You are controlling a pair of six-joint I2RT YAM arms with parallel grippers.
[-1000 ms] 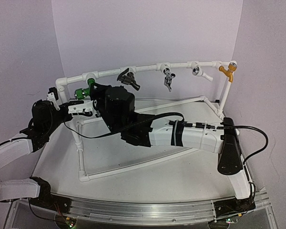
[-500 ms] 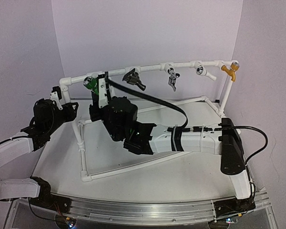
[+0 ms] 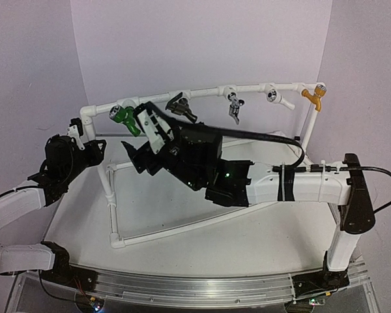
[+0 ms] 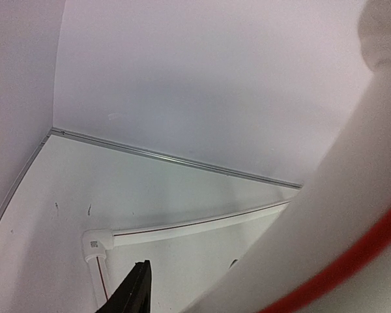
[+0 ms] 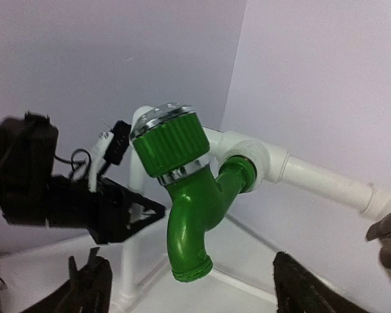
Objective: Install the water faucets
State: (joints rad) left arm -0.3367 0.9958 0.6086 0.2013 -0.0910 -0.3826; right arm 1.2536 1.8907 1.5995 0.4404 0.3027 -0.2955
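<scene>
Right wrist view: the right gripper (image 5: pixel 195 297) has its two dark fingers (image 5: pixel 94 287) spread wide at the lower corners of the frame, gripping nothing. The green tap (image 5: pixel 182 195) hangs in the centre above the gap, apart from both fingers. Its ribbed cap with a silver rim tilts to the upper left, its spout points down, and its side branch is seated in a white fitting of the pipe frame (image 5: pixel 313 175). A blurred bit of the dark tap (image 5: pixel 390 238) shows at the right edge. In the top external view the right gripper (image 3: pixel 142 140) sits just below and right of the green tap (image 3: pixel 125 116), in the upper left. Along the top bar to the right come the dark tap (image 3: pixel 181 106), a silver tap (image 3: pixel 233 105), a white tap (image 3: pixel 277 98) and an orange-yellow tap (image 3: pixel 311 96). The left gripper (image 3: pixel 91 145) is beside the frame's left post; whether its fingers are apart or together I cannot tell. Left wrist view gives one black fingertip (image 4: pixel 135 290) at the bottom edge, a blurred white pipe filling the right side, and the white table (image 4: pixel 52 215).
</scene>
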